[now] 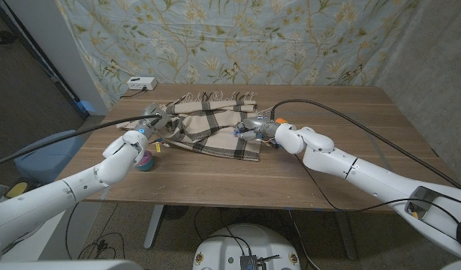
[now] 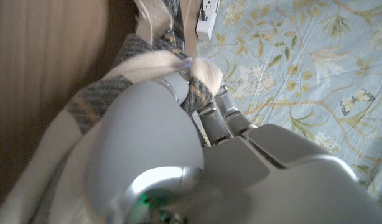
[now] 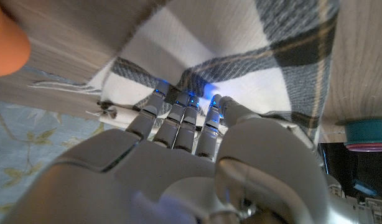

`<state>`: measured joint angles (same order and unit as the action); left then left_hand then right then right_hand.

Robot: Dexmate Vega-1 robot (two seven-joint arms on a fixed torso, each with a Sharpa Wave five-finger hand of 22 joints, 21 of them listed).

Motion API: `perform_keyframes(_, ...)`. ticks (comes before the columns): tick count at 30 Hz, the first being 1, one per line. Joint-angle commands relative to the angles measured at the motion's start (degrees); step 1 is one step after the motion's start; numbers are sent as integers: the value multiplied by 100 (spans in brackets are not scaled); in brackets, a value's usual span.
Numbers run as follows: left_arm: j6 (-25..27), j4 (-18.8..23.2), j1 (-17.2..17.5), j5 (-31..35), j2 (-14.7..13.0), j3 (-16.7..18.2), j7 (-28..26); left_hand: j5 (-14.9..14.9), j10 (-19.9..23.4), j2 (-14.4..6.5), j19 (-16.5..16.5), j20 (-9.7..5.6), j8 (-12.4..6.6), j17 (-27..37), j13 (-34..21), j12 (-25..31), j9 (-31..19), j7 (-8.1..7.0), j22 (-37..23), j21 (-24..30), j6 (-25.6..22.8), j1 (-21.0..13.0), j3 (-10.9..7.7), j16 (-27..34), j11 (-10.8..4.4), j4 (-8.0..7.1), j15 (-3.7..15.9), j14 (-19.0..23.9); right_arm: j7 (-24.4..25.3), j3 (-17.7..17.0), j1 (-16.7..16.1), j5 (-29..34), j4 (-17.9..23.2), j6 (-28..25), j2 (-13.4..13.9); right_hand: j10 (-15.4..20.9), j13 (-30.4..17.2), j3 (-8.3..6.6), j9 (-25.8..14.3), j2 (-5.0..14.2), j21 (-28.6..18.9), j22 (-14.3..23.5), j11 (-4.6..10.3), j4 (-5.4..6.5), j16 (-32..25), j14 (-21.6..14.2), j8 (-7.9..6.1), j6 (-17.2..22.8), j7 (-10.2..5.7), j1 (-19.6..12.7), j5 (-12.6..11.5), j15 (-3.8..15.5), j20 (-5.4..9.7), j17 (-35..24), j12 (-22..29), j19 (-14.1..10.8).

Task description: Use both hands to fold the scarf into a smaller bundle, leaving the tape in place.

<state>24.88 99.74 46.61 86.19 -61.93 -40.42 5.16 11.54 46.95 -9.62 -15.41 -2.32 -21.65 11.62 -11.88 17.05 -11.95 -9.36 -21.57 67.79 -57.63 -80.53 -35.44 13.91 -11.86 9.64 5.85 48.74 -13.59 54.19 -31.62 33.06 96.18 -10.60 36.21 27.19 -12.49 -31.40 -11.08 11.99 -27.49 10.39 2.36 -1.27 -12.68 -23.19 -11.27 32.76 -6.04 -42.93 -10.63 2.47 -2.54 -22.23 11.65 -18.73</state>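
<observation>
The cream and grey plaid scarf (image 1: pixel 213 124) lies crumpled across the middle of the wooden table (image 1: pixel 290 180), its fringe toward the far edge. My left hand (image 1: pixel 157 124) grips the scarf's left end; in the left wrist view the cloth (image 2: pixel 141 68) is bunched over its fingers (image 2: pixel 219 121). My right hand (image 1: pixel 256 128) holds the scarf's right edge, and the right wrist view has its fingertips (image 3: pixel 178 102) in plain view on top of the scarf (image 3: pixel 241 56). A teal and pink tape roll (image 1: pixel 145 160) stands on the table beside my left forearm, apart from the scarf.
A white power strip (image 1: pixel 140 83) sits at the table's far left corner. A small orange object (image 1: pixel 279 120) lies just behind my right hand. Black cables cross the table to both arms. A floral cloth hangs behind the table.
</observation>
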Motion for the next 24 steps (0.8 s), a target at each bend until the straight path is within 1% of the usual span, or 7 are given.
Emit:
perform_keyframes(1,-610,-69,-265,741,-386,49,-1025,1,259,83,111,-293,-334,34,-28,-80,-192,403,184,190,-637,41,-48,11,1,25,762,175,-329,226,-32,265,-181,10,-91,8,-16,-42,-8,10,19,-2,2,64,-17,12,-4,32,36,-32,6,509,52,-43,-1,0)
perform_keyframes(2,-698,-67,-310,823,-431,47,-1104,3,275,86,143,-321,-427,36,-31,-114,-252,545,233,216,-759,35,-62,10,3,32,762,199,-337,234,-39,274,-201,8,-100,10,-15,-43,-8,11,19,-2,2,75,-20,12,-4,32,38,-26,8,512,54,-46,0,-1)
perform_keyframes(8,-1232,21,-582,1296,-639,49,-1433,-6,328,121,207,-393,-600,35,-36,-173,-389,736,333,274,-918,62,-57,-1,1,21,762,228,-295,275,-86,399,-248,-6,-111,29,-13,-41,-9,-9,22,-2,-1,135,-34,13,-6,46,56,20,21,507,62,-54,8,-4)
perform_keyframes(12,-1434,94,-724,1515,-695,89,-1735,-13,387,127,228,-426,-710,33,-40,-192,-477,795,390,302,-1004,76,-59,-14,-2,14,763,228,-268,291,-105,452,-300,6,-118,34,-12,-48,-10,-11,26,-2,10,146,-45,8,-5,50,57,23,25,516,72,-59,10,1)
perform_keyframes(15,-1647,191,-901,1760,-726,92,-2020,-16,410,125,240,-439,-745,31,-42,-202,-520,802,418,310,-1000,80,-63,-22,-4,12,763,225,-196,316,-125,515,-333,56,-124,41,-11,-51,-10,-12,29,-2,15,150,-49,13,-4,50,56,24,27,523,81,-62,13,4)
perform_keyframes(18,-1748,231,-976,1851,-716,110,-2212,-22,435,126,257,-454,-789,29,-43,-214,-570,802,447,325,-1002,83,-65,-32,-4,12,764,218,-175,325,-129,561,-344,76,-135,46,-11,-58,-11,-5,31,-2,15,157,-56,13,-6,56,59,22,28,526,85,-67,15,5)
perform_keyframes(24,-2178,303,-1349,2134,-641,17,-2990,-29,455,125,272,-473,-842,25,-45,-239,-640,823,487,352,-980,90,-67,-48,-4,9,766,205,-92,305,-166,595,-345,157,-129,48,-9,-55,-12,-19,33,-1,19,174,-66,12,-6,62,59,36,34,528,81,-72,15,4)
